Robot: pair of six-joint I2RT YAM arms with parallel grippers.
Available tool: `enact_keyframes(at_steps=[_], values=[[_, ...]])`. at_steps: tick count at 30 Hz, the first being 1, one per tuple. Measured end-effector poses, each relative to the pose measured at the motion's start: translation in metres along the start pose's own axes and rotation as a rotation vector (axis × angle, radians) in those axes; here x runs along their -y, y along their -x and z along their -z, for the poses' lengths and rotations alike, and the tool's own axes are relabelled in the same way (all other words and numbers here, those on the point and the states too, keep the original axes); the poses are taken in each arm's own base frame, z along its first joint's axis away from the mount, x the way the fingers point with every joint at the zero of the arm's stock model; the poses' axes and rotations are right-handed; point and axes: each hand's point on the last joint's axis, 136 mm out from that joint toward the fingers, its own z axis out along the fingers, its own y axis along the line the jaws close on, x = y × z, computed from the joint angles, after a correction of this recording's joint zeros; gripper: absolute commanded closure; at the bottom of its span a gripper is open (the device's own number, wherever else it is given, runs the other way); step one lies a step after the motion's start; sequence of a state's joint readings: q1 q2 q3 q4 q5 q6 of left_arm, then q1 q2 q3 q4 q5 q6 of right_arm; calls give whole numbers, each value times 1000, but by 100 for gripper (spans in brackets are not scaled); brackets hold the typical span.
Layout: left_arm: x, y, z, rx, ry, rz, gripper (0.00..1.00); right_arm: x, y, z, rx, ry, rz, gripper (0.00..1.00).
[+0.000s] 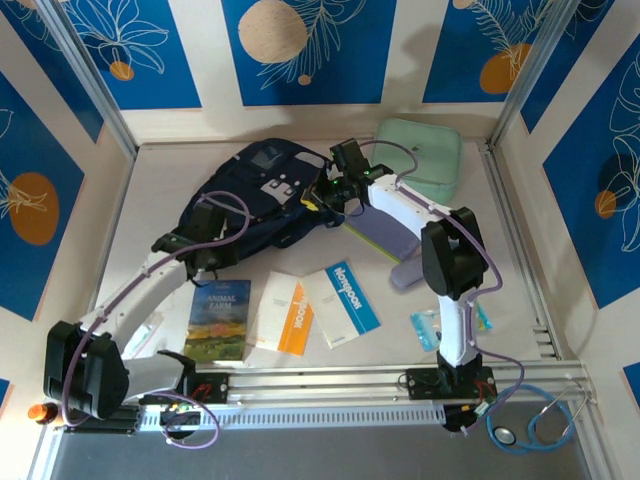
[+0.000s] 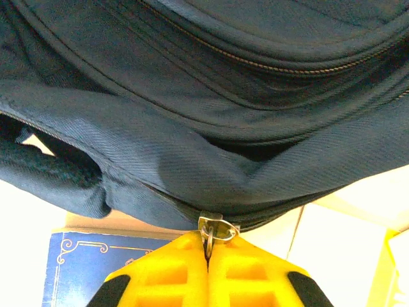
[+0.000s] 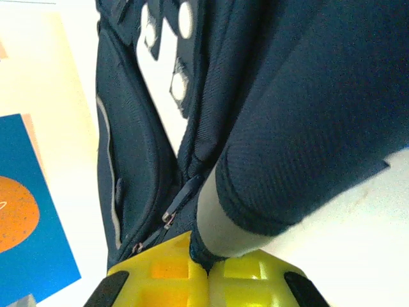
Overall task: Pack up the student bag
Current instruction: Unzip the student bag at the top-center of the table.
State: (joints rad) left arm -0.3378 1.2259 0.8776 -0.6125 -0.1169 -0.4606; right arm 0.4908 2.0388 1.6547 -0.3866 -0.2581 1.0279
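The student bag (image 1: 262, 190) lies flat on the tabletop (image 1: 510, 260), in the upper middle of the overhead frame, with both arms reaching in to its near side. We judge the step in hand to be opening the bag, not loading it: the things that look meant for it lie outside it.

In the left wrist view, the left claw (image 2: 208, 246) is closed down tight, its yellow fingers (image 2: 166, 268) meeting on the metal zipper pull (image 2: 214, 229) at the bag's lower seam, in the lower centre of that frame. The right claw (image 3: 206, 265) is closed just as fully, pinching a fold of the navy fabric at the bottom centre of the right wrist frame, beside a second small zip tab (image 3: 167, 219). It seems to serve as a brace.

Along the lower part of the overhead frame sit an Animal Farm paperback (image 1: 220, 320), an orange-and-white booklet (image 1: 285, 315) and a blue booklet (image 1: 345, 302). A purple notebook (image 1: 380, 235) lies under the right arm, and a mint-green case (image 1: 420, 158) rests at the upper right, apart from the bag.

Next, as we read it, the left claw should draw the pull along its track while the right claw lets go of the cloth. The pull should follow the seam's curve, or the slider may jam or drag the whole bag across the tabletop. We cannot tell how far the zip is already open.
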Motion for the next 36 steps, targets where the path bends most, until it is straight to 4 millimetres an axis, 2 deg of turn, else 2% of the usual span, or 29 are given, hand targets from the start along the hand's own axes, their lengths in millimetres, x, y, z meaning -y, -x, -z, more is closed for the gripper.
enact_keyframes(at_steps=[2, 3, 6, 7, 9, 12, 15, 18, 21, 24, 30, 36], values=[[3, -2, -3, -14, -20, -3, 100, 6, 8, -8, 9, 3, 20, 100], [6, -3, -6, -22, -35, -7, 100, 11, 11, -11, 11, -1, 26, 91], [15, -6, -17, -59, -74, -22, 100, 28, 22, -18, 30, -33, 33, 55], [18, -8, -21, -78, -85, -24, 100, 32, 27, -18, 45, -40, 40, 46], [24, -13, -28, -114, -111, -29, 100, 39, 34, -13, 83, -52, 53, 34], [36, -10, -33, -150, -154, -46, 100, 49, 37, 3, 133, -81, 55, 30], [53, 1, -34, -165, -211, -52, 100, 47, 35, 27, 183, -85, 55, 30], [73, 11, -33, -171, -271, -67, 100, 39, 24, 54, 223, -60, 33, 31], [92, 20, -33, -173, -311, -86, 100, 34, 7, 64, 231, -21, -2, 32], [112, 24, -36, -182, -345, -107, 100, 37, -8, 56, 204, 3, -56, 34], [144, 29, -46, -194, -378, -131, 100, 42, -28, 17, 99, 19, -155, 35], [154, 26, -51, -201, -385, -128, 100, 54, -39, -14, 31, 15, -230, 29]])
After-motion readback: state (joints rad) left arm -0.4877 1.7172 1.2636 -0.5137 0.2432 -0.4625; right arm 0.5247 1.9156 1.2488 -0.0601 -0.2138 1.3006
